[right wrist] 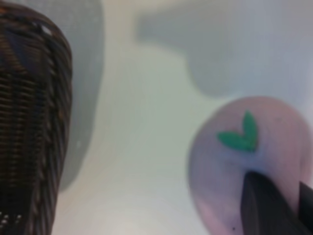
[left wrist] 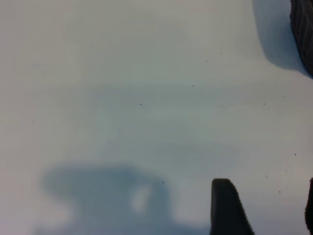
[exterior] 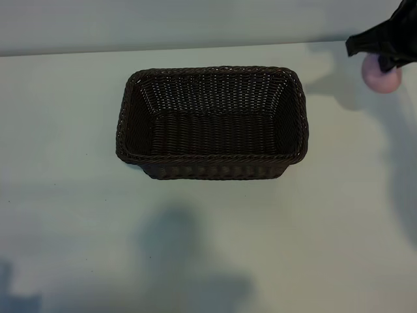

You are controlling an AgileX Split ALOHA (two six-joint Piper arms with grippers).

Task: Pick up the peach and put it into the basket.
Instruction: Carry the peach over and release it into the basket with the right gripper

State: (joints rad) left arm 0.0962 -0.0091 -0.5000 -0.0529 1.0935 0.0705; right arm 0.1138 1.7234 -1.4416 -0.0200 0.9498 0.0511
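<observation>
The peach [exterior: 383, 77], small and pale pink, is held up above the white table at the far right, well right of the basket [exterior: 212, 72]. In the right wrist view the peach [right wrist: 234, 166] carries a green leaf mark. My right gripper [exterior: 386, 53] hangs directly over it, and its dark fingers [right wrist: 264, 205] stand close together, pressed on the fruit's side, so it looks shut on the peach. The basket is dark brown wicker with nothing inside. My left gripper [left wrist: 266, 210] is open over bare table and shows only in its own wrist view.
The basket's woven wall [right wrist: 29, 122] stands a short way from the peach, with bare white table between them. The table's far edge [exterior: 195, 49] runs just behind the basket. A corner of the basket [left wrist: 303, 29] shows in the left wrist view.
</observation>
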